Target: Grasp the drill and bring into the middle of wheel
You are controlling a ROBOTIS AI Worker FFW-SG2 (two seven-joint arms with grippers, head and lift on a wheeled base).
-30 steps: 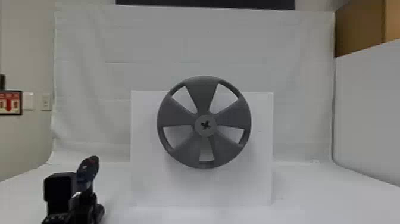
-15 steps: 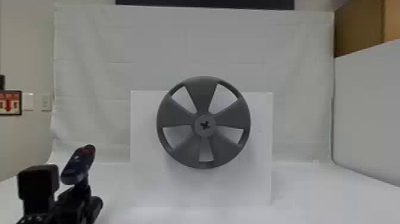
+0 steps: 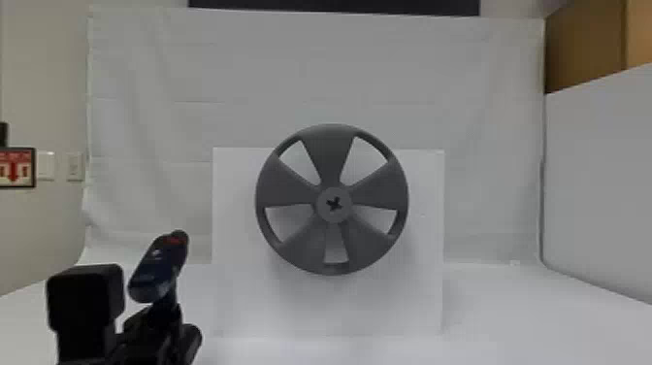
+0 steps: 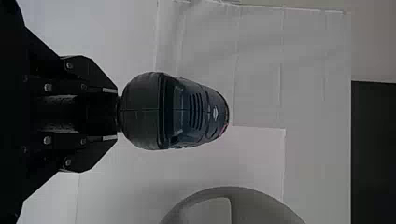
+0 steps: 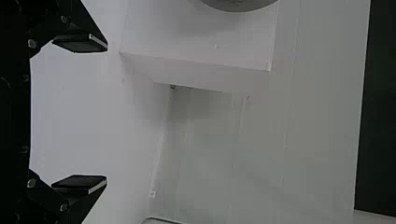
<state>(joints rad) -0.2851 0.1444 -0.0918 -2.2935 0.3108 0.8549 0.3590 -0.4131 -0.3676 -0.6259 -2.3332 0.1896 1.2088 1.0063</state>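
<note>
Left claw [image 3: 164, 311] grips the drill [image 3: 158, 268] between its fingers.

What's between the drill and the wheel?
Between the drill and the wheel, the head view shows a bit of white backdrop, then the left side of the white board.

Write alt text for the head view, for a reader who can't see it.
The left gripper holds a dark blue drill at lower left, apart from the gray five-spoked wheel near the center. The wheel faces the camera in front of a white box, with white cloth behind.
</note>
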